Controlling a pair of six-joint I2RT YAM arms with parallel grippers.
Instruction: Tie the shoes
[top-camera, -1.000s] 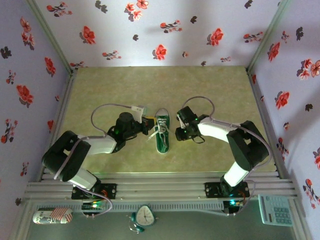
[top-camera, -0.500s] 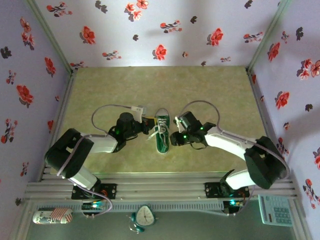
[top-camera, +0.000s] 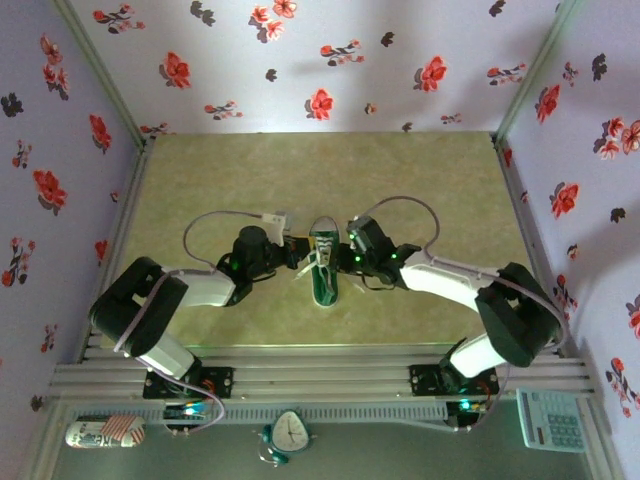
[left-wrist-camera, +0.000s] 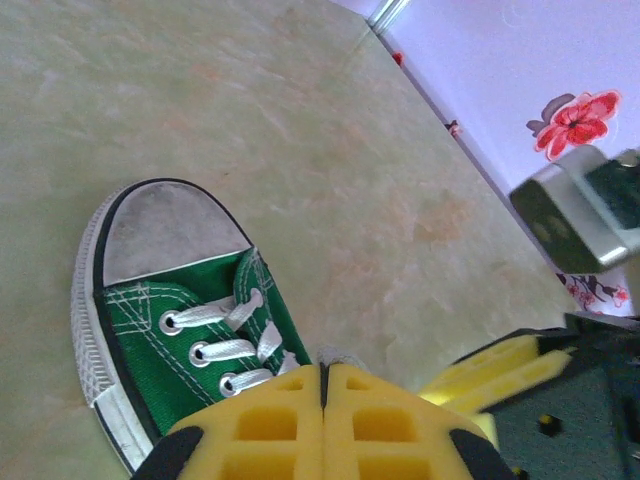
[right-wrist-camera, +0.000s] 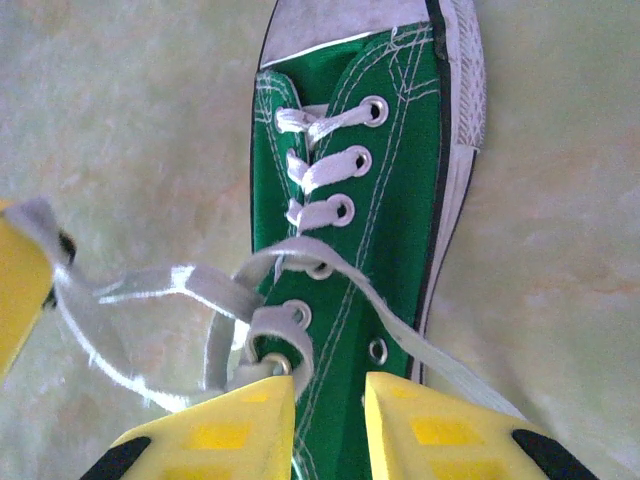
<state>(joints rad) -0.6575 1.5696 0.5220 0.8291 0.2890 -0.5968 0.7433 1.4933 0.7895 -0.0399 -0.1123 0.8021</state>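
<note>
The green sneaker (top-camera: 323, 270) lies near the middle of the tabletop (top-camera: 250, 180), a little toward the near edge, toe cap pointing at the far edge, with an arm on either side of it. The left claw (left-wrist-camera: 322, 372) is pressed fully shut beside the sneaker's left flank. A strand of the white lace (right-wrist-camera: 180, 285) runs out sideways to it and appears pinched there. The right claw (right-wrist-camera: 328, 385) hovers over the lower eyelets with its jaws a narrow gap apart. Nothing is visibly gripped between them, though a slack loop (right-wrist-camera: 275, 335) sits right at one fingertip and another strand passes under the other.

The knot looks unformed, so the step in hand seems to be catching the second strand. The next move likely calls for the right claw to close on lace alone, not on canvas, while the left claw keeps its strand taut.
</note>
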